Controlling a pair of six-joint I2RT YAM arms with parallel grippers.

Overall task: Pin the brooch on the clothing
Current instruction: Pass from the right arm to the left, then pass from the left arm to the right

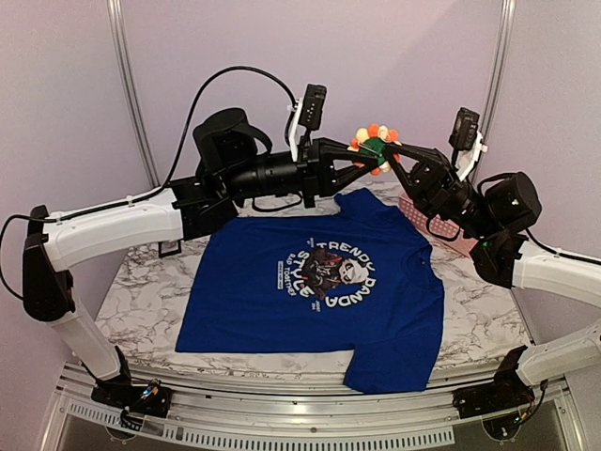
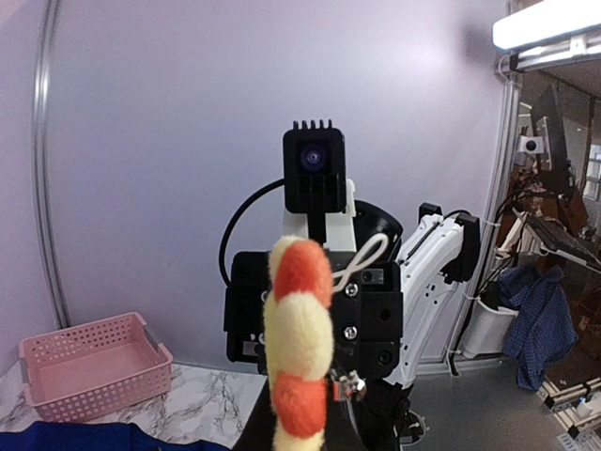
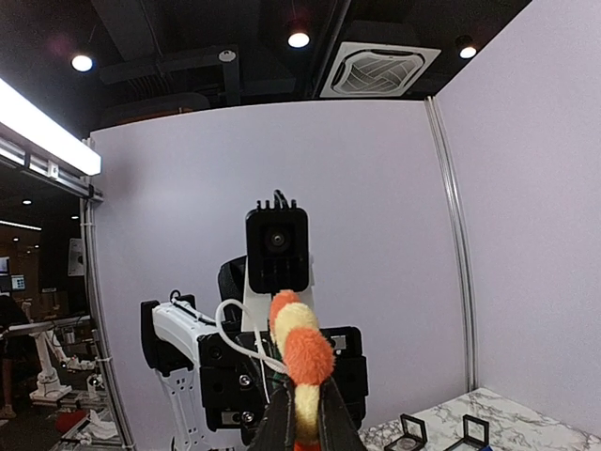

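Over the marble table point(image 1: 141, 282) my right gripper point(image 1: 392, 150) clamps the brooch point(image 1: 374, 148); left gripper point(image 1: 357, 160) grip unclear; next I open the right gripper

— What is carrying everything here?

— A white marble-patterned tabletop with grey veins point(image 1: 141, 301) is carrying it all.

— And what is lying on it?

— A royal blue short-sleeved T-shirt with a white-and-black panda print point(image 1: 310, 310) is lying spread flat across the middle. One of its corners is hanging over the near edge.

— Is anything else sitting there?

— A pink perforated plastic basket point(image 1: 441, 230) is sitting at the far right, just beside the shirt. In the right wrist view, a small black square box with a clear middle point(image 3: 410, 431) is standing on the marble next to a second black square box point(image 3: 475, 429).
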